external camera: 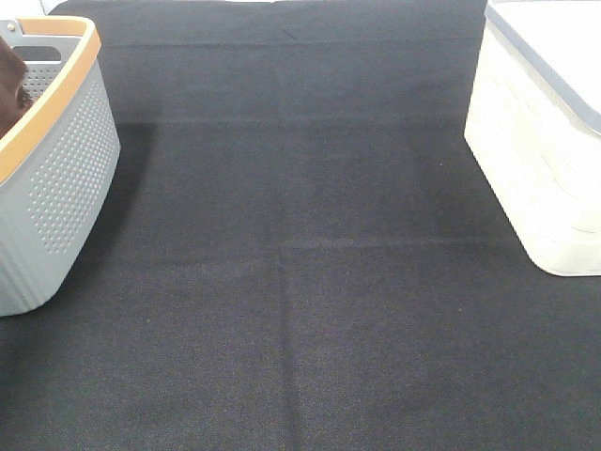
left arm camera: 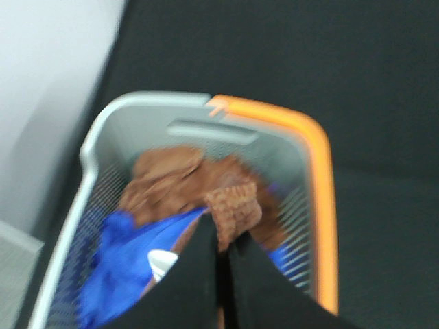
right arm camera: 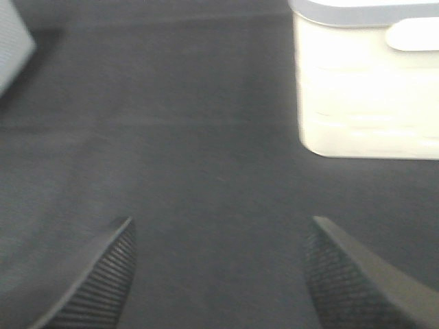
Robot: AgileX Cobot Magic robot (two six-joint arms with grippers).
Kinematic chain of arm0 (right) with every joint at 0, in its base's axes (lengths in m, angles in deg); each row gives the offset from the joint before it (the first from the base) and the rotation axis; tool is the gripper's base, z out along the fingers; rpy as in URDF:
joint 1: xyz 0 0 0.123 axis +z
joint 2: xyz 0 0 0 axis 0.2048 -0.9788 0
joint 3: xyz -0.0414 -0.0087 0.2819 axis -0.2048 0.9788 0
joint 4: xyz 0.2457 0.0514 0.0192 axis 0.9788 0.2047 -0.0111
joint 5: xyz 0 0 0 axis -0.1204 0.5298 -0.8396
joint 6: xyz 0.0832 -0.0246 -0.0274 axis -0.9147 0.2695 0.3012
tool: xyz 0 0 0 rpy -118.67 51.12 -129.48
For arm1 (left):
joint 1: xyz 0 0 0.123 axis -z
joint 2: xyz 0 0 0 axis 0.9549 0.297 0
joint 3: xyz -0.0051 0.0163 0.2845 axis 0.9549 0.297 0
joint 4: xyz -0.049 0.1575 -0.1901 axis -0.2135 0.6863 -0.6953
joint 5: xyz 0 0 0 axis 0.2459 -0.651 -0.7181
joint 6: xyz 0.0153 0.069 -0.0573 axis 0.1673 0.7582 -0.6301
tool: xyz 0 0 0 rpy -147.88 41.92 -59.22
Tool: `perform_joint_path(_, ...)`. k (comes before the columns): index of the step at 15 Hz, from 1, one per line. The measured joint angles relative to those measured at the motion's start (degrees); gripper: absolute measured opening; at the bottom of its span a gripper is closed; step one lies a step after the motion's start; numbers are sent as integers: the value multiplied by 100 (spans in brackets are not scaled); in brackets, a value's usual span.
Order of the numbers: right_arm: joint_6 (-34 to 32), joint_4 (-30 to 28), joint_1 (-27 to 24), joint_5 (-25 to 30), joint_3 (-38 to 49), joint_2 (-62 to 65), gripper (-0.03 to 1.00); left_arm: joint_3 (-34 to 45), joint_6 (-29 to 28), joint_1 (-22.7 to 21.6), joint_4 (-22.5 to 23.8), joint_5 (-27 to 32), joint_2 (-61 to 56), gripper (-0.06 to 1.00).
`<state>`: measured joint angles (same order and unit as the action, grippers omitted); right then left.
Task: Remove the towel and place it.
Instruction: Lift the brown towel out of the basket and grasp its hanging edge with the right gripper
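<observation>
The left gripper is pinched onto a fold of the towel, which lies bunched inside the grey basket at the far left. The right gripper hangs spread wide above the black table.

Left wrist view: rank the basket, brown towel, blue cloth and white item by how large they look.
1. basket
2. brown towel and blue cloth: they look about alike, so not ranked against each other
3. white item, mostly hidden
</observation>
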<state>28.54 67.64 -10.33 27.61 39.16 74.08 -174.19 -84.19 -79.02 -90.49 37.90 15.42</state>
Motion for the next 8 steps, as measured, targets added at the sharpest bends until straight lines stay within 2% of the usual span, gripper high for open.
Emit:
perform_joint_path(2, 0, 435, 0, -126, 0, -246, 66, -6, 327, 0, -1014, -367, -390, 0)
perform_joint_path(4, 46, 1163, 0, -327, 0, -653, 66, -6, 630, 0, -1937, -613, -550, 0)
perform_joint_path(8, 1232, 2590, 0, -922, -29, -1793, 66, -6, 1599, 0, -4383, -1066, -607, 0)
